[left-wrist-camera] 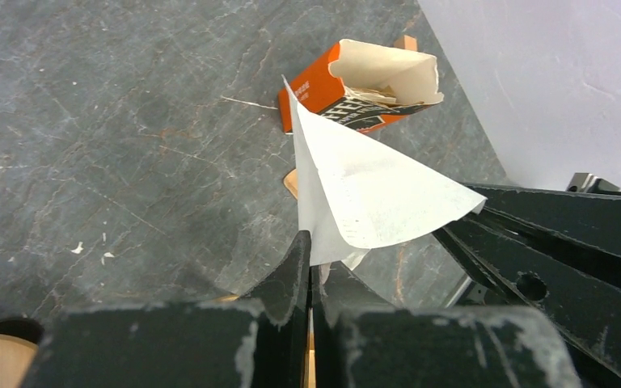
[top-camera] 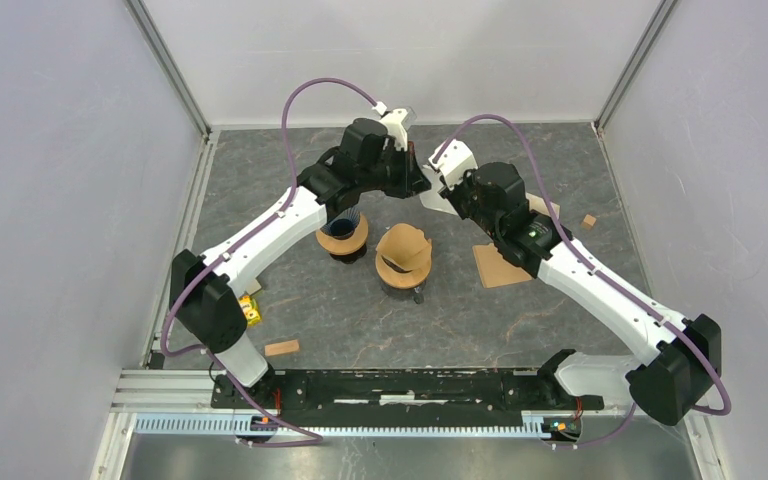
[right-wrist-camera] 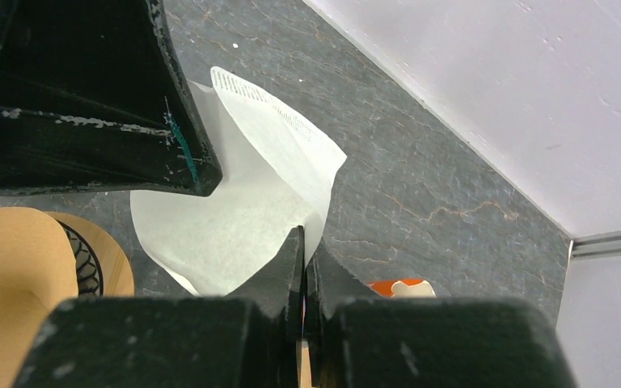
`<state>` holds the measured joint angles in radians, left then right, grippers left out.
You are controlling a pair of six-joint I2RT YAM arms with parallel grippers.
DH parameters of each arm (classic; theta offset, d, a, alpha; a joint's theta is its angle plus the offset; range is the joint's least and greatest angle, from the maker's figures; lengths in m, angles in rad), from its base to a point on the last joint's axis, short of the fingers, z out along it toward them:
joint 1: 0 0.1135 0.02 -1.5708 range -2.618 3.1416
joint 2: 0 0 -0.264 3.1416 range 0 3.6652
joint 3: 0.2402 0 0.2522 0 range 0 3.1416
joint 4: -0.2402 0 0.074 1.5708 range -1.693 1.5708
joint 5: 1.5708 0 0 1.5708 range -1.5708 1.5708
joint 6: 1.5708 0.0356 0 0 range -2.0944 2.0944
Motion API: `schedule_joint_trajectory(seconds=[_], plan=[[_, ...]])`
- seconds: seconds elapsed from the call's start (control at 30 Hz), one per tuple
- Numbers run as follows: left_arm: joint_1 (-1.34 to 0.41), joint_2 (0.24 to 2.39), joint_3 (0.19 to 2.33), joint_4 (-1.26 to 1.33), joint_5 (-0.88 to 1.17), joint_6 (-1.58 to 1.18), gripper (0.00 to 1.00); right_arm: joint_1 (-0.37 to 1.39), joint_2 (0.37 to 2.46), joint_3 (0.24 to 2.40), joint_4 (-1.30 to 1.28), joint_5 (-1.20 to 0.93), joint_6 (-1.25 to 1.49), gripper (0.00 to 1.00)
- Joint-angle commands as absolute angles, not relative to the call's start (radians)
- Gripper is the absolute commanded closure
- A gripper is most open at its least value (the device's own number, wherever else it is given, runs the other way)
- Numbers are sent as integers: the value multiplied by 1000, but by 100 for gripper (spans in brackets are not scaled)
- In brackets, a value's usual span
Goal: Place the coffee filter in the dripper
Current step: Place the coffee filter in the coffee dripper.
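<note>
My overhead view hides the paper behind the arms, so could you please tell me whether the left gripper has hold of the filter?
Observer: Yes, the left gripper is shut on the bottom edge of the white filter.
Operator: Thank you; and the other arm?
Observer: The right gripper is shut on the same filter too.
Operator: Is the filter box open?
Observer: Yes, the orange box lies on the table, its end open, paper showing inside.

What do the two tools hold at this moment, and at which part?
The left tool and the right tool are both shut on the same white paper coffee filter, each pinching it at an edge.
</note>
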<state>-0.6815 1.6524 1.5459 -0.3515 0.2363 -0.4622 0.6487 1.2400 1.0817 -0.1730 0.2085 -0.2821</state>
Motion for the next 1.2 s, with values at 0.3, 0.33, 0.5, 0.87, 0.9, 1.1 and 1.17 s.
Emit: schedule_joint_trajectory(seconds=[0.3, 0.33, 0.5, 0.87, 0.9, 1.1, 1.17], plan=[[-697, 1622, 1591, -371, 152, -365, 92, 657, 1219, 1089, -137, 244, -307, 91], [-697, 1621, 1590, -369, 154, -364, 92, 657, 1219, 1090, -138, 240, -307, 91], [-696, 1616, 1585, -361, 168, -368, 98, 656, 1230, 1101, -149, 230, -301, 89], [-692, 1592, 1571, -324, 214, -419, 98, 636, 1214, 1077, -140, 184, -261, 64], [-687, 1592, 1567, -318, 225, -431, 98, 630, 1213, 1073, -140, 179, -257, 64], [-655, 1583, 1536, -284, 281, -521, 98, 590, 1196, 1041, -126, 122, -223, 63], [-646, 1582, 1529, -271, 301, -552, 98, 585, 1195, 1031, -122, 110, -215, 63]])
